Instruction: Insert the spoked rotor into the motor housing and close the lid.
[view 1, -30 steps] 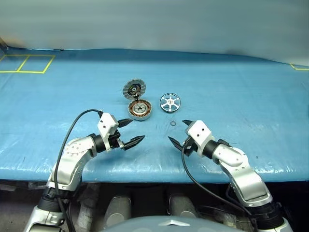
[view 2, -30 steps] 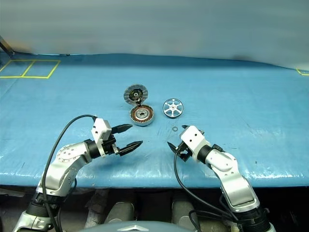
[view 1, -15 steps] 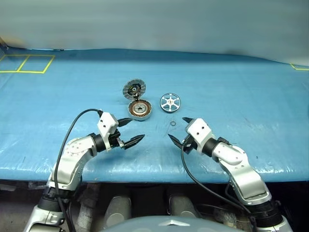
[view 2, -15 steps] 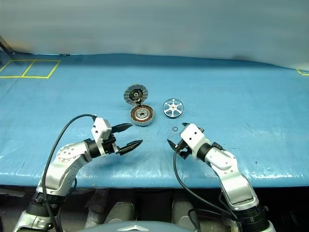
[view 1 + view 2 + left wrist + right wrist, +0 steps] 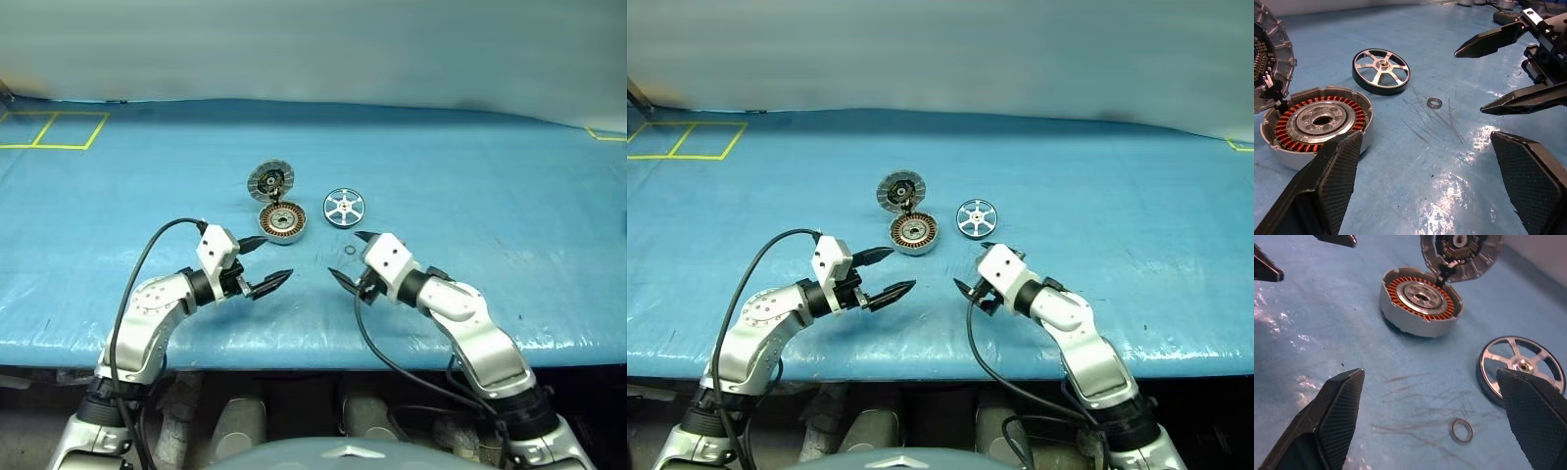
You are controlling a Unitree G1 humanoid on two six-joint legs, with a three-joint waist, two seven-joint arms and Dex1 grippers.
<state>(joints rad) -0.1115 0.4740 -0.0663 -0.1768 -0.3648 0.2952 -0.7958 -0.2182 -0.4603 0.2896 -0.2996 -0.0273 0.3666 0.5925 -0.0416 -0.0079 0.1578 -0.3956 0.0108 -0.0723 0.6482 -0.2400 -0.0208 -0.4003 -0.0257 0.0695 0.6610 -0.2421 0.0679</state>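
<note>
The motor housing (image 5: 282,222), a silver cup with copper windings, lies mid-table. Its hinged lid (image 5: 271,180) stands open behind it, ribbed face showing. The spoked rotor (image 5: 344,208) lies flat on the mat to the housing's right. My left gripper (image 5: 274,259) hovers open just in front of the housing, pointing right. My right gripper (image 5: 347,256) is open, pointing left, in front of the rotor, with nothing between its fingers. The wrist views show the housing (image 5: 1317,120) and the rotor (image 5: 1520,364) beyond the open fingers.
A tiny washer ring (image 5: 351,251) lies on the blue mat between the rotor and my right gripper. Yellow tape squares (image 5: 54,128) mark the far left corner. The table's front edge (image 5: 313,345) runs below both arms.
My right gripper has moved left and a little forward, nearer the washer and the left gripper. The left gripper has stayed put. Both stay open.
</note>
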